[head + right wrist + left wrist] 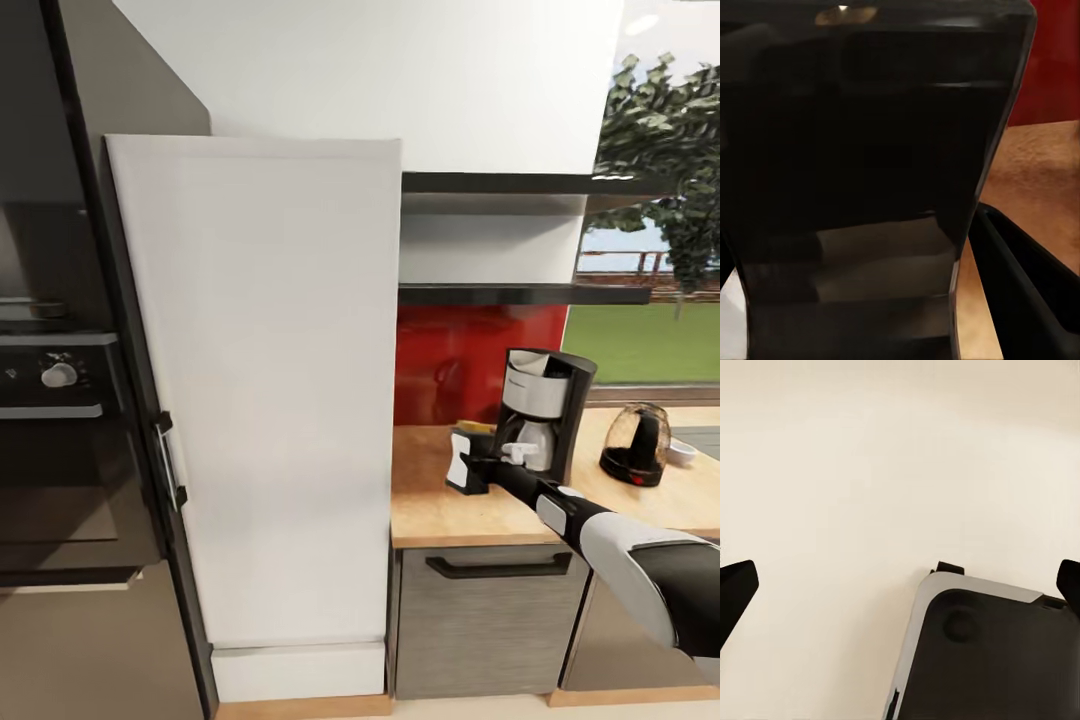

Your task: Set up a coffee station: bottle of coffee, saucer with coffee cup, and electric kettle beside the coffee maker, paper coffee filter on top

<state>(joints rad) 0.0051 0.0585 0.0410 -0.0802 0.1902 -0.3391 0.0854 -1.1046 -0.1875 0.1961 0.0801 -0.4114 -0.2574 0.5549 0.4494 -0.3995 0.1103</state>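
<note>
The black and silver coffee maker (548, 405) stands on the wooden countertop (430, 505). Just left of it my right gripper (463, 462) hangs low over the counter, apparently shut on the dark bottle of coffee (855, 150). In the right wrist view one black finger (1020, 285) has its tip against the bottle's side. A yellow top (470, 427) peeks out above the gripper. The dark glass electric kettle (634, 443) sits right of the coffee maker. My left gripper (902, 585) is open over the pale floor, with nothing between its fingers.
A tall white cabinet (270, 400) rises left of the counter, with a black oven (60, 420) beyond it. Two dark shelves (500, 293) run above the red backsplash. A small white dish (682, 452) lies past the kettle. The robot's dark base (990, 660) is below the left gripper.
</note>
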